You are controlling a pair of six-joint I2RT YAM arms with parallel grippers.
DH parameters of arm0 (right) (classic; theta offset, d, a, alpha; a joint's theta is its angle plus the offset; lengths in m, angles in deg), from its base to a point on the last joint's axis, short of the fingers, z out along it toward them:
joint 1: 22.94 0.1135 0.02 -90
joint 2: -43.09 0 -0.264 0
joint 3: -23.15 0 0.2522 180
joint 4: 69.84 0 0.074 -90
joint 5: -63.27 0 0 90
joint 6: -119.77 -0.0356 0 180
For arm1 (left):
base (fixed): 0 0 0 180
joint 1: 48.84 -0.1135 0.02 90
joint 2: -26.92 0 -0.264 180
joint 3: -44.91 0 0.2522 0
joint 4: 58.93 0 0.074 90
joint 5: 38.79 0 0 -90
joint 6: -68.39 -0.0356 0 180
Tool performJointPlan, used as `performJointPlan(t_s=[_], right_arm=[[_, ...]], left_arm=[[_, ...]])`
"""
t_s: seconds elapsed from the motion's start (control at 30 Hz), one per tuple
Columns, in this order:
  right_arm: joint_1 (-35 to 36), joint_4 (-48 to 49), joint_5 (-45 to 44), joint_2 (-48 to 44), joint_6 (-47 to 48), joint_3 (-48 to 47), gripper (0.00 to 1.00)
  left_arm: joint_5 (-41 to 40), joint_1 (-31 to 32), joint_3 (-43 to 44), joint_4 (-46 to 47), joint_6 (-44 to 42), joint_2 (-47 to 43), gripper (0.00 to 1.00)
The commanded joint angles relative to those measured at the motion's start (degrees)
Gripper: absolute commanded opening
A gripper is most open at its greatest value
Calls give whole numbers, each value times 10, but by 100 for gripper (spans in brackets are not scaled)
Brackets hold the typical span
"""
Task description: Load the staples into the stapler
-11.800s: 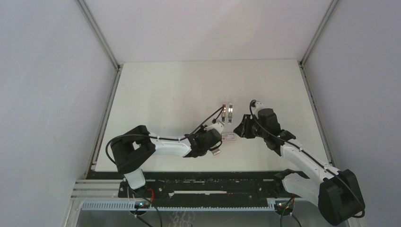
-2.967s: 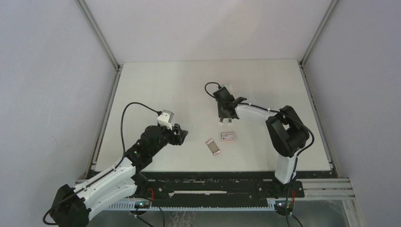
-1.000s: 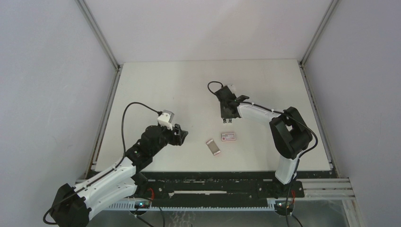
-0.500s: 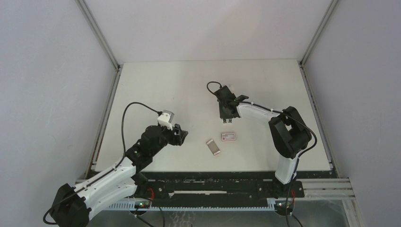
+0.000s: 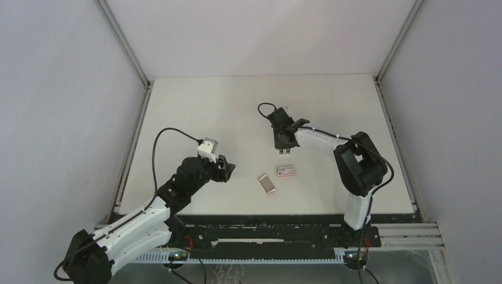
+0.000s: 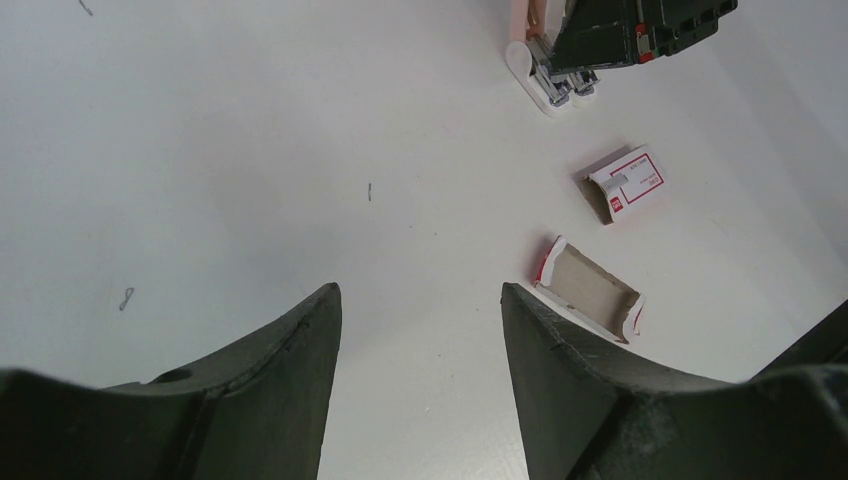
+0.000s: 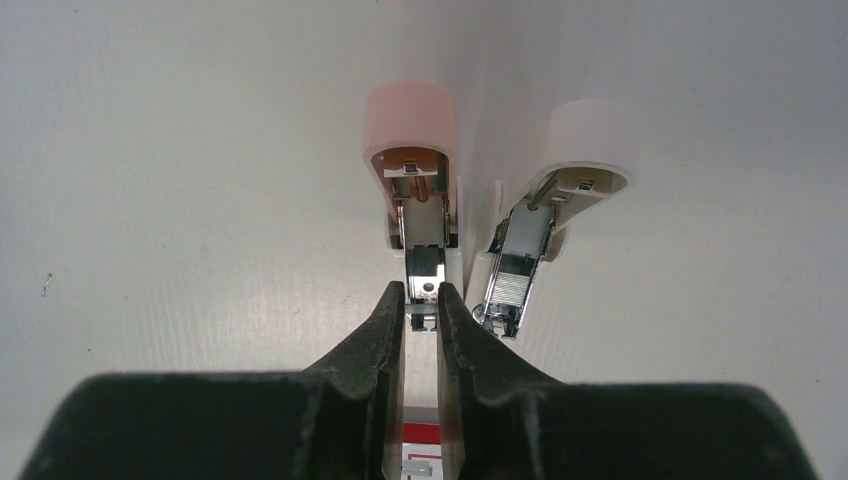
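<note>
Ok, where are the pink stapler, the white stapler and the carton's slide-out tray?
pink stapler (image 7: 410, 118): right wrist view, on its rounded pink cap.
white stapler (image 7: 592, 128): right wrist view, on its rounded white cap.
slide-out tray (image 6: 590, 288): left wrist view, on its brown cardboard floor.

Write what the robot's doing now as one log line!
left jaws: open, empty | right jaws: nearly shut at pink stapler, magazine open, load unclear | carton tray: out, empty | white stapler: open
</note>
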Motion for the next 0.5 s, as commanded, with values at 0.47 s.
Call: performJointPlan(t_s=[0.47], right_arm=[[-8, 1, 20, -11, 27, -22, 10]], left_arm=[[-2, -2, 0, 11, -12, -6, 64]])
